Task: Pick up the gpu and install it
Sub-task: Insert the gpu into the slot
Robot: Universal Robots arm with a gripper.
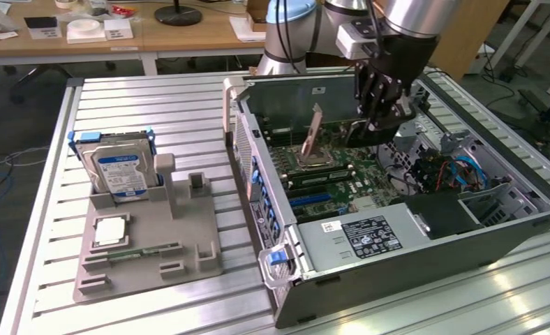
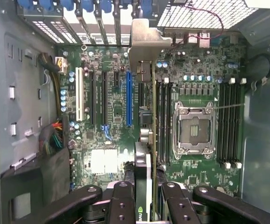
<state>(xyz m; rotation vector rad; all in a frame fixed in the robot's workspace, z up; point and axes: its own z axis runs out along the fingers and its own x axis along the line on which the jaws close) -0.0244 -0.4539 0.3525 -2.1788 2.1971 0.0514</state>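
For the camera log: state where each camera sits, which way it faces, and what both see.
Exterior view: off the arm, raised beside the table, looking obliquely down into the open computer case; the arm and gripper show.
Wrist view: on the wrist, looking down along the gripper at the motherboard; the gripper's fingers show, closed on the gpu.
Shared: the gpu, gripper, motherboard and CPU socket.

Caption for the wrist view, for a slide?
Hand holds the gpu edge-on over the motherboard inside the open case.
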